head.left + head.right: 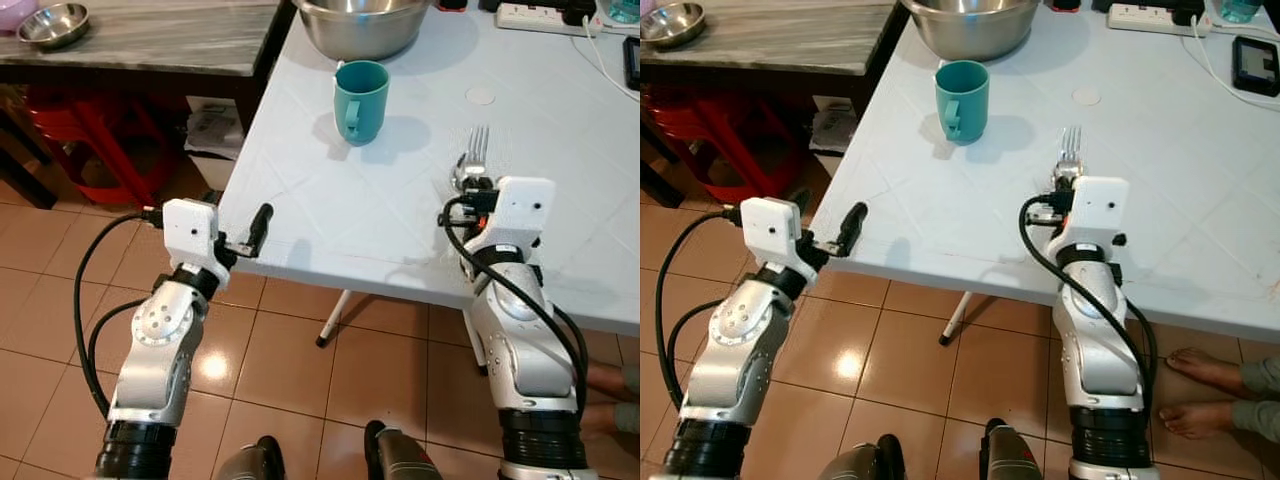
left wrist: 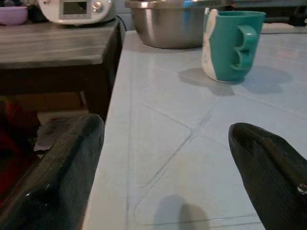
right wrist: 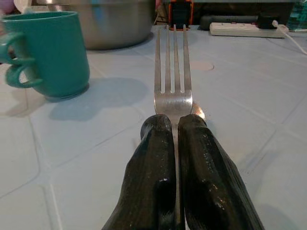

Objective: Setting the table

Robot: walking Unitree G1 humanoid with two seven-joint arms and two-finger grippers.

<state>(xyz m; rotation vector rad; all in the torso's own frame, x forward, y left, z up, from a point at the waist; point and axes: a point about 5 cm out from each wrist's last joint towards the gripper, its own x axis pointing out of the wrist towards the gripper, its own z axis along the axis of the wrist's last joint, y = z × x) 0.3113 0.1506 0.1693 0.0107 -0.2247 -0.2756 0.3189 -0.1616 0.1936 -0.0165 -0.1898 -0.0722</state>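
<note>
In the left eye view the right gripper reaches over the pale blue worktop with its jaws clamped on a metal fork, whose tines point straight ahead of the jaws toward the far side. The teal mug stands ahead and to the left of those jaws, well apart from the fork, and the large steel mixing bowl sits beyond the mug at the far edge. The left gripper hangs at the near left corner of the worktop. A white power strip lies far ahead of the right jaws, and a small steel bowl rests on the grey side worktop far to the left. In the right eye view a person's bare feet show on the tiled floor under the worktop, to the right of the right arm. In the left wrist view the left jaws stand wide apart with nothing between them; the mug, handle facing this way, is ahead and to their right, the mixing bowl behind it. In the right wrist view the black fingertips press together on the fork's neck, the tines reaching ahead just above the worktop, the mug ahead to the left.
</note>
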